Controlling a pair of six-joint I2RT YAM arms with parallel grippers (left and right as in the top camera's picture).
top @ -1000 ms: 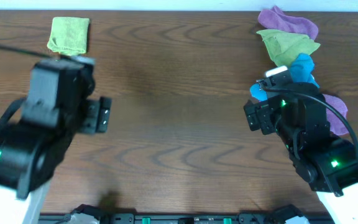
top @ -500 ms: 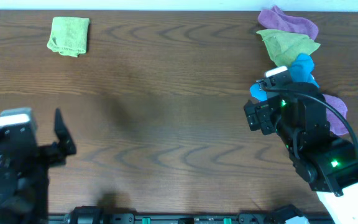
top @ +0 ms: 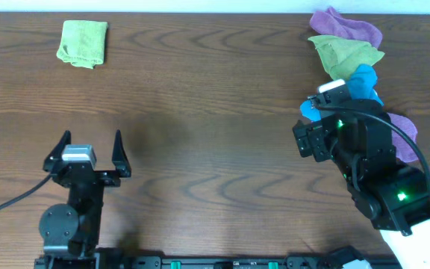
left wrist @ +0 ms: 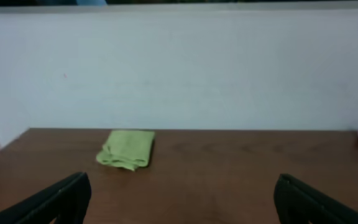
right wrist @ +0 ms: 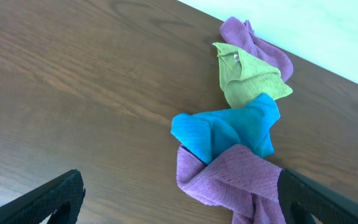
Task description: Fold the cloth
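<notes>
A folded light-green cloth (top: pixel 83 42) lies at the table's far left; it also shows in the left wrist view (left wrist: pixel 127 148). A pile of crumpled cloths lies at the far right: purple (top: pixel 346 26), olive-green (top: pixel 347 54), blue (top: pixel 363 82) and purple (top: pixel 403 136). In the right wrist view I see the blue cloth (right wrist: pixel 229 132), the olive-green one (right wrist: pixel 247 78) and the near purple one (right wrist: pixel 235 180). My left gripper (top: pixel 87 152) is open and empty near the front left. My right gripper (right wrist: pixel 176 199) is open and empty, just short of the pile.
The wooden table (top: pixel 207 97) ends at a white wall at the back (left wrist: pixel 179 68). The right arm's body (top: pixel 372 175) covers part of the cloth pile from above.
My left arm has drawn back from the folded green cloth to the front left of the table, its gripper open. The right arm has not moved.
</notes>
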